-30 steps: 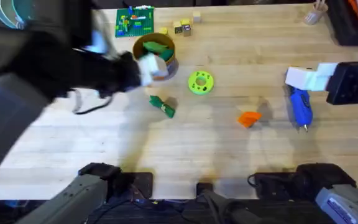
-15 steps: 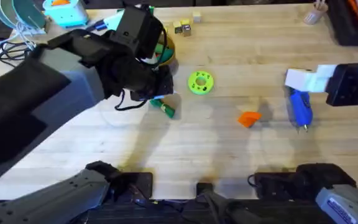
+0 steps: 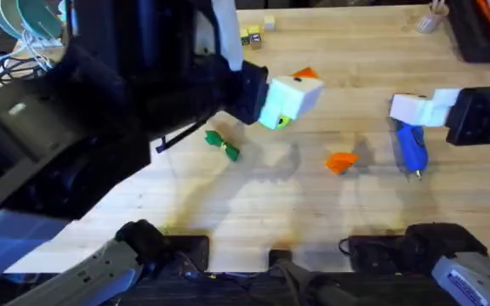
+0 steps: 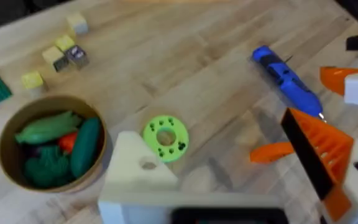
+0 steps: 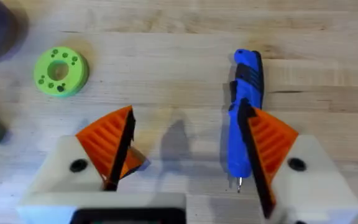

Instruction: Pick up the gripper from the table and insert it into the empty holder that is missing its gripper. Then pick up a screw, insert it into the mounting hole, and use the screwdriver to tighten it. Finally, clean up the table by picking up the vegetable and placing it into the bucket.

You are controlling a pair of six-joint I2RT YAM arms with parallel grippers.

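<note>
The orange ridged gripper wedge (image 3: 341, 161) lies on the table, also visible in the left wrist view (image 4: 271, 151). My left gripper (image 3: 289, 95) hovers open left of it; one of its fingers is the holder (image 4: 137, 171), bare white with a mounting hole (image 4: 148, 165), and the other carries an orange pad (image 4: 319, 149). The blue screwdriver (image 3: 412, 149) lies under my open right gripper (image 3: 408, 109), whose pads straddle it empty (image 5: 185, 115). The dark-green vegetable (image 3: 224, 144) lies left of centre. The bucket (image 4: 50, 99) holds toy vegetables. The screw is out of view.
A lime-green ring disc (image 4: 165, 137) sits between the bucket and the wedge. Small wooden blocks (image 3: 252, 36) lie at the far edge. The left arm (image 3: 100, 127) looms large and dark over the table's left half.
The left arm has swung from over the bucket rightward toward the middle, rising close under the camera and covering the bucket and disc. The right arm has not moved.
</note>
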